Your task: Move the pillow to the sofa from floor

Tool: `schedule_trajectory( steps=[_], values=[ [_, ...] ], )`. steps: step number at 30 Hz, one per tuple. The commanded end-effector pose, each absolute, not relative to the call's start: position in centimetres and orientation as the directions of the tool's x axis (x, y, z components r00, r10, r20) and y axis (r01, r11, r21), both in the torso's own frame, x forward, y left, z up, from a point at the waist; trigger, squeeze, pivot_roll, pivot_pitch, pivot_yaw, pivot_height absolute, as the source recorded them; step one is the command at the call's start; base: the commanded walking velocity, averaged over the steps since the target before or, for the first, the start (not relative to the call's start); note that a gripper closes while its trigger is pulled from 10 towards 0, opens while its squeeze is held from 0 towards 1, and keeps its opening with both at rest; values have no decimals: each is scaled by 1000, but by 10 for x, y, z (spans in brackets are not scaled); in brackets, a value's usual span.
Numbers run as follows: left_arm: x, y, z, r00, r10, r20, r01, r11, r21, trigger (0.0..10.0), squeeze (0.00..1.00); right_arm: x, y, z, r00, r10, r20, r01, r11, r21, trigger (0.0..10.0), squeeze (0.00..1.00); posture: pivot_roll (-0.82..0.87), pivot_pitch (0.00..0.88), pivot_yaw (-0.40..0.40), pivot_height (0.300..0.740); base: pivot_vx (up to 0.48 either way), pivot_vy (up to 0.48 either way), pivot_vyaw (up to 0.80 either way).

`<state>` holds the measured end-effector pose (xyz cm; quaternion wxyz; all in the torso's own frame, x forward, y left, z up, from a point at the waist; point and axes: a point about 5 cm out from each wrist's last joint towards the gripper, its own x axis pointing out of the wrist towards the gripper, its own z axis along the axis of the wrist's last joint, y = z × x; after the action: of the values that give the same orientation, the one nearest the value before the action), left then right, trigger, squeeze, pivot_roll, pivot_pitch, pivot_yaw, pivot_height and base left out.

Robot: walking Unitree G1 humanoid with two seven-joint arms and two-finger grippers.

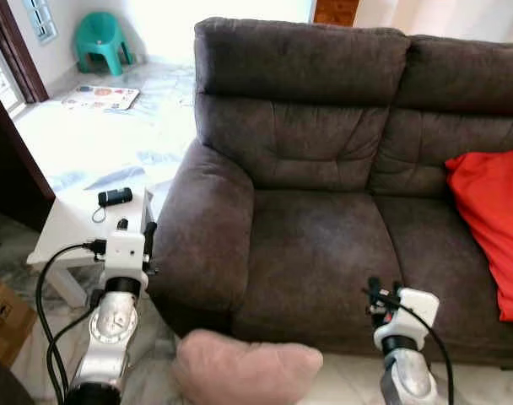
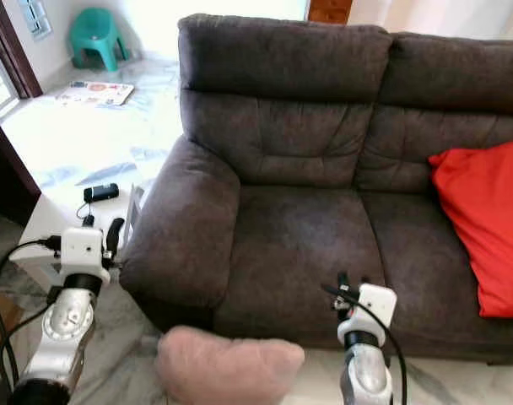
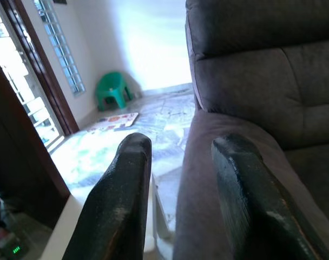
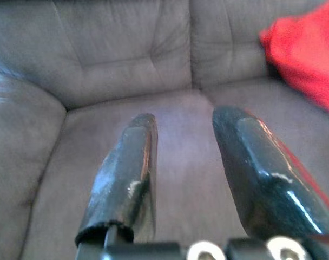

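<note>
Pink pillow [image 1: 246, 368] is seen on floor before sofa [image 1: 324, 228]; left gripper [image 3: 178, 157] and right gripper [image 4: 183, 130] are held spread, empty.

I see a pale marbled tile floor [image 1: 113, 139] washed in daylight, a teal plastic chair [image 1: 103, 40] by the white wall, and a dark wooden door frame [image 1: 16, 51] beside a louvred window [image 3: 59, 46].

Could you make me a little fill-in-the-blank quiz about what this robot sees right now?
1. The pink pillow lies on the ____ in front of the sofa.
2. The pillow already on the sofa seat is ____.
3. The left end effector has its fingers ____, holding nothing.
4. The small chair far across the room is ____.

Missing words: floor; red; open; green
</note>
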<state>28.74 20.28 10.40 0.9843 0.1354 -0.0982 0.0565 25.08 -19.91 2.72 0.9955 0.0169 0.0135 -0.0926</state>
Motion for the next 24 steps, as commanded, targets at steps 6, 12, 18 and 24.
schedule_trajectory(
  steps=[6,12,18,24],
  values=[
    [285,194,106,980,74,186,-119,963,241,10000,0,258,-187,49,991,-127,40,126,992,20,10000,0,29,0,-77,740,0,0,0],
    [287,196,107,983,87,164,-125,964,234,10000,0,264,-188,61,989,-133,69,132,991,16,10000,0,32,0,-72,740,0,0,0],
    [294,196,107,985,84,153,-117,966,229,10000,0,263,-185,61,989,-136,57,135,991,27,10000,0,23,0,-49,740,0,0,0],
    [299,193,108,988,50,146,-84,969,234,10000,0,261,-181,58,988,-147,42,146,989,41,10000,0,13,0,-33,740,0,0,0]
  ],
)
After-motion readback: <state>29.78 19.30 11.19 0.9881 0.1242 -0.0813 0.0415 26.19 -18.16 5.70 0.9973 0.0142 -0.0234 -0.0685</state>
